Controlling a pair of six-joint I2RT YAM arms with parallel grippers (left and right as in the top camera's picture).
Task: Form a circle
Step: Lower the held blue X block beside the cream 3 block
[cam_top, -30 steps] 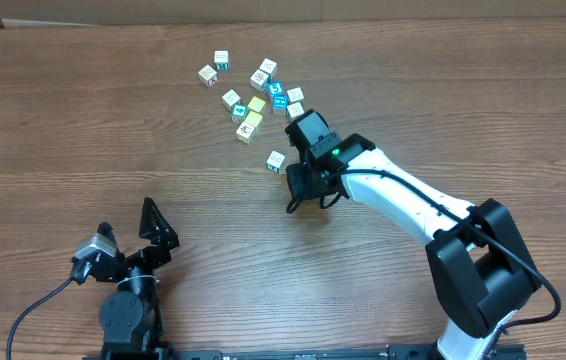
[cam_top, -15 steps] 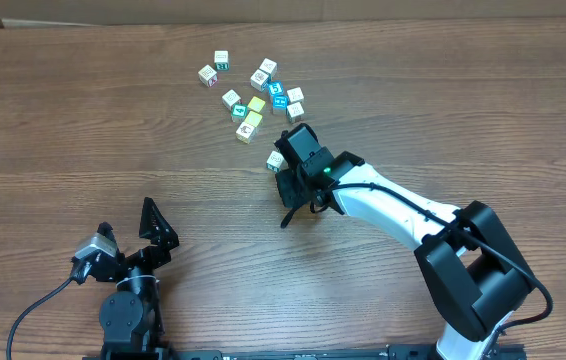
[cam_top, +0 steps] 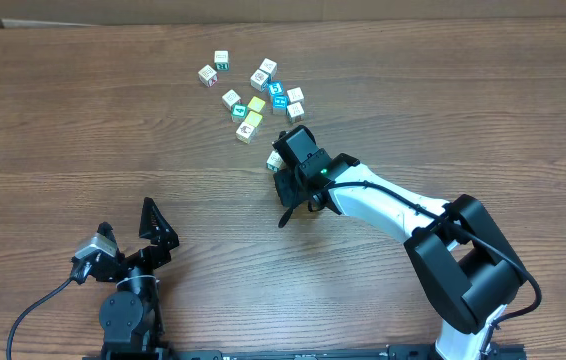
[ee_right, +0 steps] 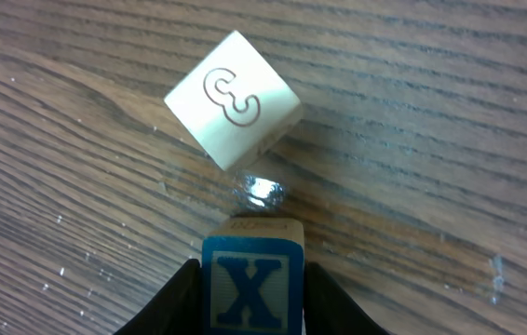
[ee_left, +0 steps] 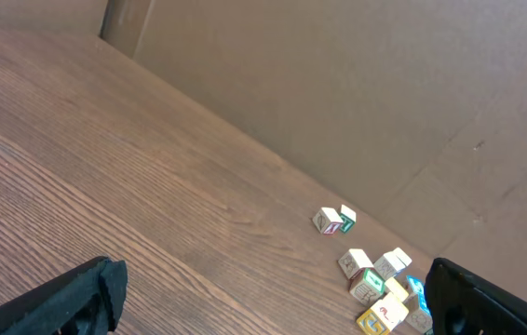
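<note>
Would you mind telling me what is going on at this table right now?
The right gripper is closed on a blue X cube, holding it close beside a lone white cube without touching it. The other cubes lie in a loose scatter farther up the table, so no circle is formed yet. The left gripper rests open near the front edge, holding nothing.

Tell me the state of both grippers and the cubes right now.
Left gripper: open, empty.
Right gripper: shut, holding a cube.
Blue X cube: clamped in that gripper, X face toward the wrist camera.
White 3 cube: lying loose, turned cornerwise, just apart from the held cube.
Other cubes: scattered loose, no ring formed.
</note>
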